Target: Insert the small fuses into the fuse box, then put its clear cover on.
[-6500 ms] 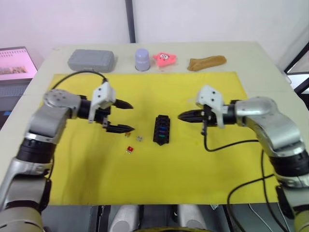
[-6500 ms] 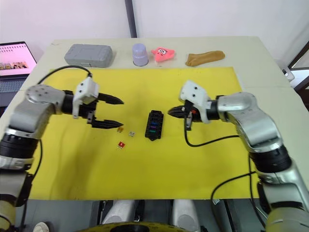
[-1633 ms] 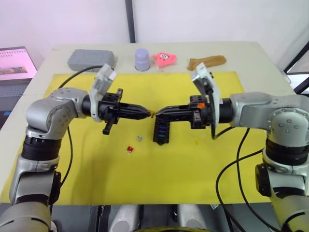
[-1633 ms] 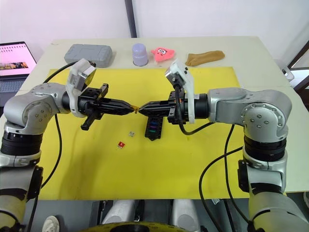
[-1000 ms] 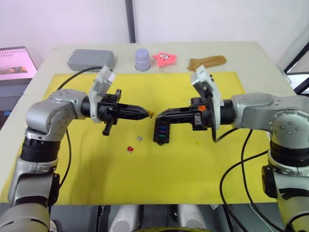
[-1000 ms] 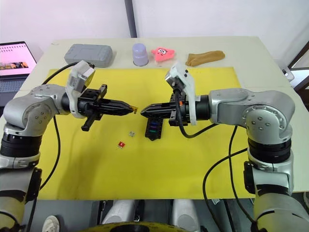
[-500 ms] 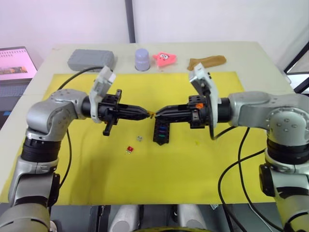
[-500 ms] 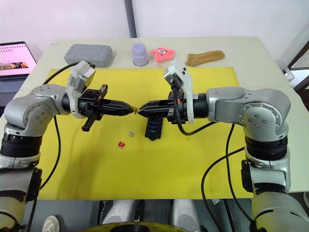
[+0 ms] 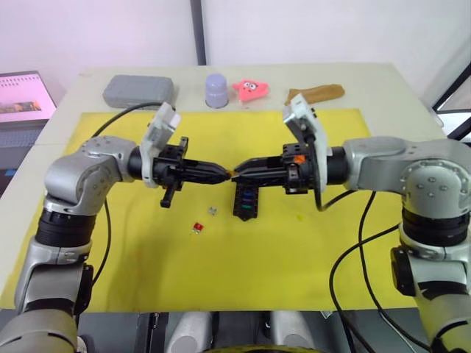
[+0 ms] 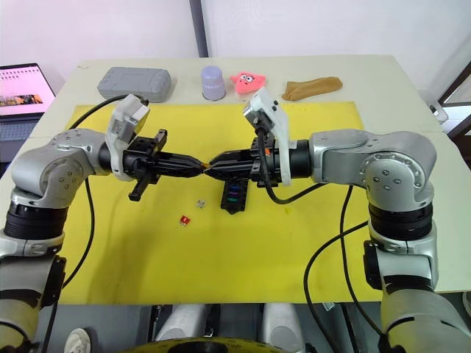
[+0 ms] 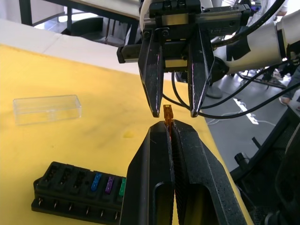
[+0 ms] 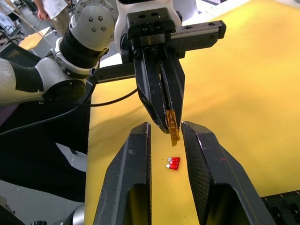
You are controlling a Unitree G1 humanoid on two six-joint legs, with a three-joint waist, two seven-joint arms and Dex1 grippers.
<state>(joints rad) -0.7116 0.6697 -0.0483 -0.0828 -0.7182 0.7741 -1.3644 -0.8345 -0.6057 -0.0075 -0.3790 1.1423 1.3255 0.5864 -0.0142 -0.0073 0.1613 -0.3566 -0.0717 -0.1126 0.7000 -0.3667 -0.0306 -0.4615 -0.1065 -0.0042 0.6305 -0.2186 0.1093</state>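
Two sets of fingers meet tip to tip above the fuse box: the left gripper pinches an amber fuse, whose free end sits between the right gripper's spread fingers. Clear cover lies on the yellow mat.

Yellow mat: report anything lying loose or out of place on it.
Two tiny fuses lie loose on the yellow mat left of the black slotted fuse box: a red fuse and a grey fuse. The clear rectangular cover sits apart from the box. An amber fuse is pinched in the left gripper, mid-air.
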